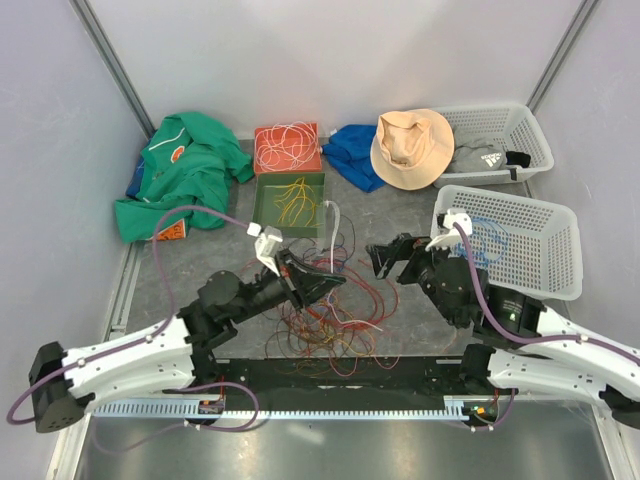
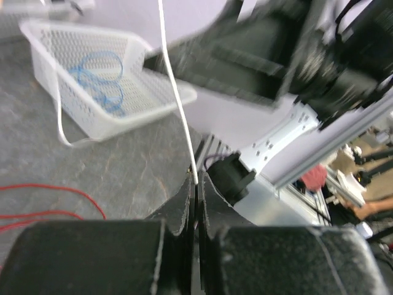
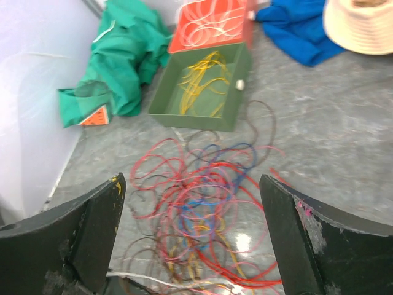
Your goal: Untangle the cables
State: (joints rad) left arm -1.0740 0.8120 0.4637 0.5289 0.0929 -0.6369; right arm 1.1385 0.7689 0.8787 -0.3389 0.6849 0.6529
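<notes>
**Left pincer** (image 2: 196, 184): clenched on one white cable (image 2: 178, 98), pinched at the very tips. The strand rises straight up from the jaws and out of the picture.

**Right pincer** (image 3: 191, 184): released, jaws wide apart, nothing between them.

**Cables** (image 1: 325, 320): a loose heap of red, blue, white and dark strands on the table, directly beneath the left pincer and just ahead of and below the right one.

**Hazards, judged:**
- If the white cable is threaded through the heap, drawing it away is likely to drag the whole knot along, since nothing pins the heap down.
- The hold is at the fingertips only, so a snag could pull the strand out.
- The two pincers sit close together, so a careless swing could bring them into contact.

**Views compared:**
- The left wrist shows the pinch up close, and blue cables (image 2: 98, 77) lying in the white basket (image 2: 123, 117) beyond it.
- The right wrist most clearly shows the heap's colours, and yellow strands in the green tray (image 3: 233, 92) past the heap.
- The top view alone places the left pincer over the heap and the right one beside it.
</notes>
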